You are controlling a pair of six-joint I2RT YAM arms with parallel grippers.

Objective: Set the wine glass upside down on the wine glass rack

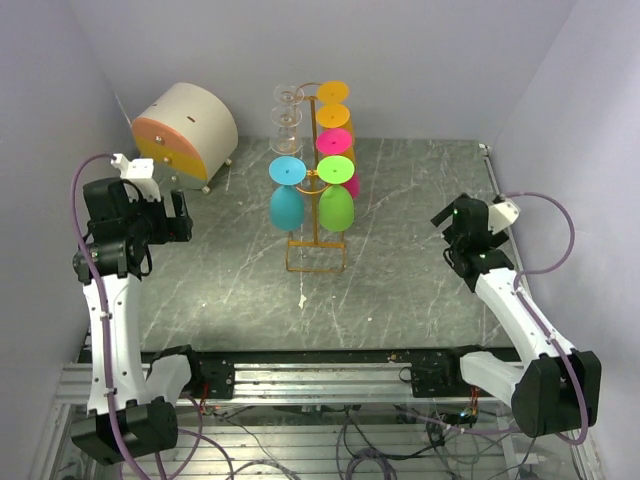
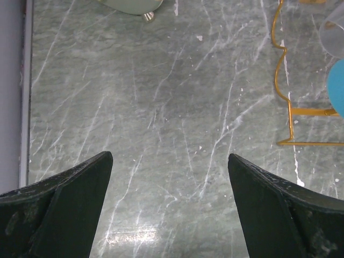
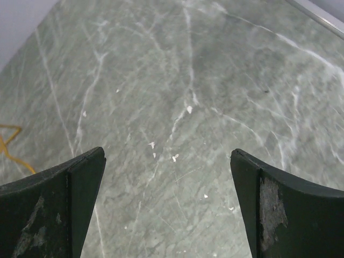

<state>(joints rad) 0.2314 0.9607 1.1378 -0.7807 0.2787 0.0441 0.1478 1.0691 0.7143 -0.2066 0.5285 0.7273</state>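
Nearest the bases, both arms are raised over the grey-green marble table (image 1: 400, 290), one at each side. Left gripper (image 2: 170, 156): jaws spread fully wide, nothing between them, only bare table surface below; it points toward the middle of the table. Right gripper (image 3: 167, 150): jaws likewise fully apart and holding nothing, with bare marble showing in the gap. Neither gripper touches any object. At mid-table, between the two arms and well apart from both, stands the wine glass rack (image 1: 317, 238), upright on its rectangular wire base. On its nearest hooks hang a blue glass (image 1: 287, 205) on the left side and a green glass (image 1: 336, 207) on the right side, both bowl down and foot up, their bowls clear of the table. Behind the green one a pink glass (image 1: 335, 142) hangs the same way. Higher and farther along the rack, two orange glasses (image 1: 333, 104) are on the right side and three clear glasses (image 1: 287, 106) on the left, also foot up. In the far left corner, near the wall, a cream drum (image 1: 195, 120) with an orange face sits on small feet.
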